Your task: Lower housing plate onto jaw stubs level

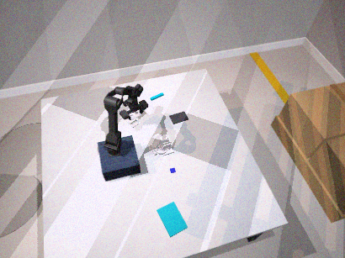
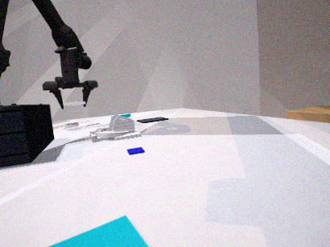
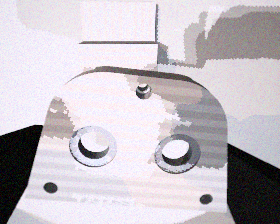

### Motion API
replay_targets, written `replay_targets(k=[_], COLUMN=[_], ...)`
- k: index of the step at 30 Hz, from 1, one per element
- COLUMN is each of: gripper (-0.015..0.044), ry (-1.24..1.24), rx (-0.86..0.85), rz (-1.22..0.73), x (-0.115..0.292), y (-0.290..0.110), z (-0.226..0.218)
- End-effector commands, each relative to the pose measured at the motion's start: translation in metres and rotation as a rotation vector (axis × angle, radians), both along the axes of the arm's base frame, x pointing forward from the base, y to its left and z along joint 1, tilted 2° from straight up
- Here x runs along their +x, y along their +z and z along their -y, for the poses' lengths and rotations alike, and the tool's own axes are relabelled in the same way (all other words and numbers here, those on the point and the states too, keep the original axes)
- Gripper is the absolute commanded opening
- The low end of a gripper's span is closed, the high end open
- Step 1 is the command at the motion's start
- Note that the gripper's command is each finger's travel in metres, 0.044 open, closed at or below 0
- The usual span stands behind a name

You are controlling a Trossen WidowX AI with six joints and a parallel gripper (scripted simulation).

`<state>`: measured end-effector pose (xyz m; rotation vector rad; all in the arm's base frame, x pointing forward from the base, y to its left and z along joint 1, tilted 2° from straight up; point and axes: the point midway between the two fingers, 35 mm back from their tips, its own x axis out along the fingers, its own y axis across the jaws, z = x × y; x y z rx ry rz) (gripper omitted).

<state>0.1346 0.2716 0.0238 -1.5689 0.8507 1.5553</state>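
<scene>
At the upper left of the top view, the black arm [image 1: 113, 123] [image 2: 44, 9] rises from its dark blue base block [image 1: 104, 167] [image 2: 39, 133], bends over and points its pincer [image 1: 135, 118] [image 2: 74, 104] downward. The pincer's fingers stand wide, gripping the pale housing plate [image 2: 74, 103] [image 3: 127, 112] between them, roughly level and raised above the white counter [image 1: 80, 213] [image 2: 181, 184]. In the wrist view the plate fills the middle, its two ringed holes side by side. The white jaw assembly [image 1: 163, 147] [image 2: 121, 127] sits at mid-frame in the top view, apart from the plate.
</scene>
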Motion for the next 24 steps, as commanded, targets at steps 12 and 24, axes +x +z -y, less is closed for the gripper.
replay_targets(k=[12,24], gripper=[0.0351,0.0351], ry=[-0.323,-0.587], rx=[0.007,0.014], rz=[-0.018,-0.029], x=[0.038,0.065], y=[-0.001,-0.001], z=[0.031,0.061])
